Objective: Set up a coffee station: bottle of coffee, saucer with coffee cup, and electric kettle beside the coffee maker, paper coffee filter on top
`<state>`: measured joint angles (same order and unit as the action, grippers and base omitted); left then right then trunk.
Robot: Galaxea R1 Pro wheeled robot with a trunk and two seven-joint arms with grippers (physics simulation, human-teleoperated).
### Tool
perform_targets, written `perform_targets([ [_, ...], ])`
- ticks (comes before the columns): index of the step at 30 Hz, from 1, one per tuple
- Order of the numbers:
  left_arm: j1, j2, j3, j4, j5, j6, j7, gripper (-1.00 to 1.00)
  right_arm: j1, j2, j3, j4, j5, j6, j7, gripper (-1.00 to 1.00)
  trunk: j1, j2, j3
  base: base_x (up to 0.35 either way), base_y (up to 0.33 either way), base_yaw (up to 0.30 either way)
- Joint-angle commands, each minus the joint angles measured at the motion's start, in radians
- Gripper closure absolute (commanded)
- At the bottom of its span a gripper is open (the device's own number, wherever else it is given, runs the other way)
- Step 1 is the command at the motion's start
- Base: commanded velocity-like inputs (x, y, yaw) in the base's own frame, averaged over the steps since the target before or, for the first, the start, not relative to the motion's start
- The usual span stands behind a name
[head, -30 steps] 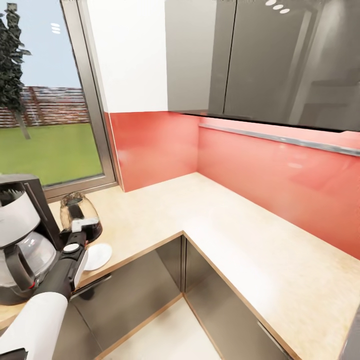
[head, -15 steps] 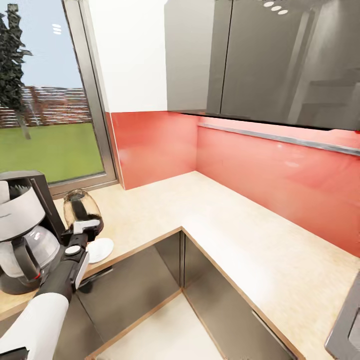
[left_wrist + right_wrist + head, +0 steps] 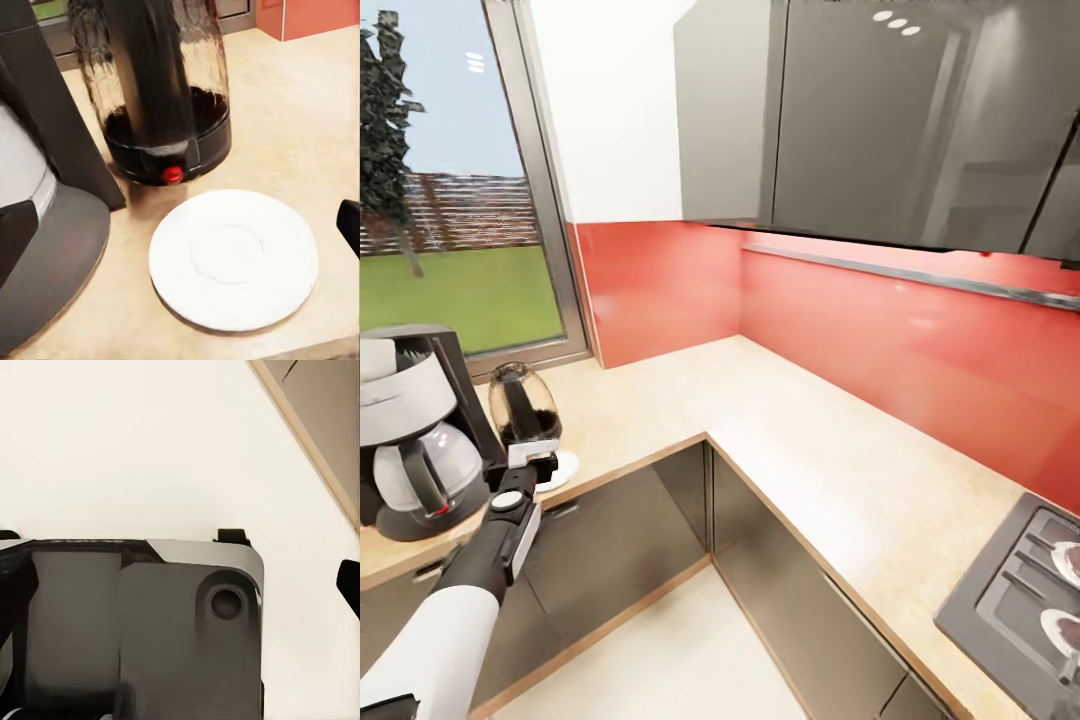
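Saucer (image 3: pixel 233 259), a small flat round white plate, is seen lying bare on the light beige wood-look table (image 3: pixel 780 440), at the lower left of the head view, just beside the rounded dark glass electric kettle (image 3: pixel 525 402) with its black base. The kettle in turn is set next to the tall black coffee maker (image 3: pixel 415 430) with its glass carafe. No cup is seen on the saucer.

The saucer is judged to be stiff, light, smooth and breakable; it should be taken at its thin rim, since the flat face offers no purchase. The kettle is judged heavier and fragile in its glass wall, and is best taken by its black handle.

The left gripper (image 3: pixel 532 455) is held over the table edge near the saucer. Its jaws are open, as two dark fingertips are seen wide apart in the left wrist view. The right jaws are open too.

Compared with the earlier frames, the whole head view has shifted: a dark stove top (image 3: pixel 1020 590) has entered at the lower right, so the camera has turned.
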<state>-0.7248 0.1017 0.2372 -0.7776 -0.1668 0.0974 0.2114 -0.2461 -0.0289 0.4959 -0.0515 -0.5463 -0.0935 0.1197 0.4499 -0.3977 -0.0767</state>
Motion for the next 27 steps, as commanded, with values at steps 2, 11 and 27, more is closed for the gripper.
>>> perform_targets([
  [2, -0.001, -0.001, 0.001, -0.002, -0.010, 0.004, 0.002, -1.00, -0.001, 0.000, 0.007, 0.001, -0.011, -0.003, 0.005, -1.00, 0.000, -0.002, -0.002, -0.277, -0.165, 0.000],
  [11, 0.086, -0.002, 0.003, -0.017, -0.002, -0.072, 0.000, -1.00, -0.001, 0.000, 0.007, 0.001, -0.011, -0.003, 0.005, -1.00, 0.000, -0.002, -0.002, -0.283, -0.142, 0.000],
  [27, 0.383, 0.000, 0.001, -0.053, 0.119, -0.247, -0.009, -1.00, -0.001, 0.001, 0.008, 0.001, -0.011, -0.003, 0.005, -1.00, 0.000, -0.002, -0.002, -0.249, -0.066, 0.000],
])
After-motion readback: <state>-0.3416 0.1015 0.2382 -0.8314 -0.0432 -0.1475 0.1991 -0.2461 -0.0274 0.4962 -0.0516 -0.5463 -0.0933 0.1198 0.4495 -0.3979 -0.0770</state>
